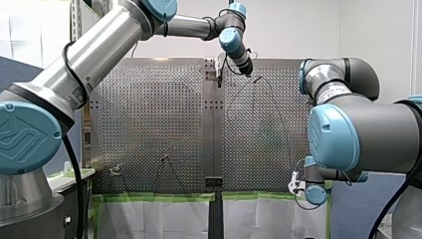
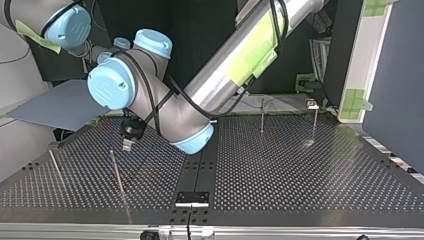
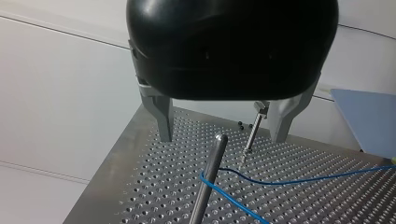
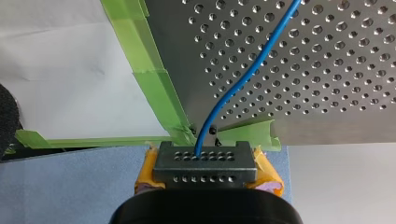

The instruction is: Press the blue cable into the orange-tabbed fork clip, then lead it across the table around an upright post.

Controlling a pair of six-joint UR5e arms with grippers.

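Right pincer: clenched on the blue cable. The cable drops into the grey perforated block between the yellow pads and ends there. The pincer sits just off a corner of the surface, right by the green tape along that edge, with a blue-grey sheet under it. From the grip the cable runs away across the perforated plate. Can't tell whether it lies on the plate or just above it.

Left pincer: released, metal fingers wide apart, nothing between them. It hangs above the surface. A near post stands just ahead of it. The cable comes in from the side, hooks round that post and heads back out; whether the loop touches the shaft is unclear. Further ahead is a far post with a small block on top. The cable passes close to its foot, contact unclear.

Front view: left arm reaches in from the view's left with its pincer up over the surface. Right arm sits at the near right edge. The cable shows as a thin dark arc between the two pincers.

Top view: left pincer is over the view's left half. A thin post and a capped post stand in the right half, well apart from it.
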